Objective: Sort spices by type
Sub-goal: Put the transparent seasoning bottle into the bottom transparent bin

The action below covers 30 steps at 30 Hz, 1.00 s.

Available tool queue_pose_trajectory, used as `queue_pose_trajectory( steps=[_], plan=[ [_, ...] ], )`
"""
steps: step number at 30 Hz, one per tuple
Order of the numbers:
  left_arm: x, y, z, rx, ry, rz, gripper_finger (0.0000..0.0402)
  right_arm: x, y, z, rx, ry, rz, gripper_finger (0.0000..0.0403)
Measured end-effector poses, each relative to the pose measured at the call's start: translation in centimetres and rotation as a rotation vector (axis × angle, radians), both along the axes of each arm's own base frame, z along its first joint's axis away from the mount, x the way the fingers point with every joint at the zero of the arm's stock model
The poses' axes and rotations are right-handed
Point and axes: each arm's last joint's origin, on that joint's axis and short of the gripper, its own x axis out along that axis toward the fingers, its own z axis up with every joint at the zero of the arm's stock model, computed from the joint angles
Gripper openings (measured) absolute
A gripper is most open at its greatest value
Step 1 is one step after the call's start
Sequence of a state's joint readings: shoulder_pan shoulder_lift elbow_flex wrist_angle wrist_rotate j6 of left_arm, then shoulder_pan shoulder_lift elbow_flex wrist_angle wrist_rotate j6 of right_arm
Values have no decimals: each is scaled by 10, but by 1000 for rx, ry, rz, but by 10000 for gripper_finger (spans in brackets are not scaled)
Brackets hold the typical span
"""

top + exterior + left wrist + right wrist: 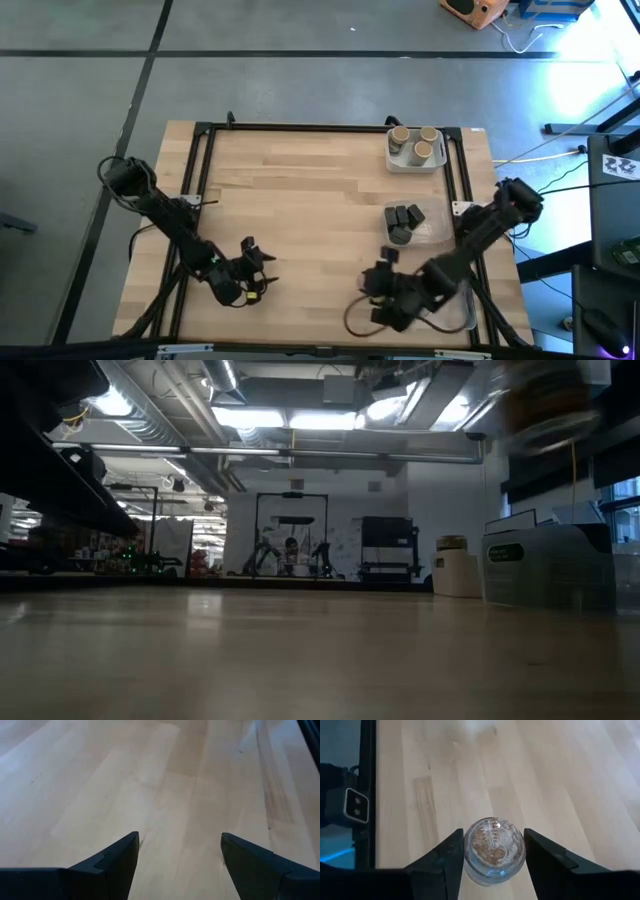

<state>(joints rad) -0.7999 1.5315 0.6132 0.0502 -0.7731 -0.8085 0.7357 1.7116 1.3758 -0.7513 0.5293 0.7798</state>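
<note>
My right gripper [493, 834] is shut on a small round spice jar [494, 851] with a clear wall and brownish contents, held above bare wood near the table's front edge, right of the middle [383, 282]. In the low view only a blurred tan shape [545, 405] shows at the upper right. My left gripper [180, 842] stands open over bare table near the front left [258, 262], with nothing between its fingers. Three tan-topped jars [415, 146] stand in a white tray, and dark grey blocky spices [402, 222] lie in a clear tray. My right gripper pinches the jar's round side wall [468, 852] between its two fingers, one on each side. The fingers slant down toward the table. The jar is lifted clear of the wood, one round end facing the wrist camera.
The white tray [393, 160] sits at the far right of the table, and the clear tray [432, 232] sits nearer, at the right. Another clear tray [462, 308] lies at the near right under my right arm. Black rails [205, 170] frame the table. The middle is bare wood.
</note>
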Motion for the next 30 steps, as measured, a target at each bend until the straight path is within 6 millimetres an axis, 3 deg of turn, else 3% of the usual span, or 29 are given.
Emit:
queue_pose_trajectory(
  steps=[7, 18, 30],
  plan=[
    [6, 6, 0, 0, -4, 29, 265, -54, 17, 8, 18, -10, -158, 177],
    [17, 13, 4, 8, -40, 39, 265, -127, 35, 4, 118, 79, -404, 178],
    [24, 18, 7, 24, -67, 40, 265, -168, 40, -27, 188, 251, -571, 179]
  ],
)
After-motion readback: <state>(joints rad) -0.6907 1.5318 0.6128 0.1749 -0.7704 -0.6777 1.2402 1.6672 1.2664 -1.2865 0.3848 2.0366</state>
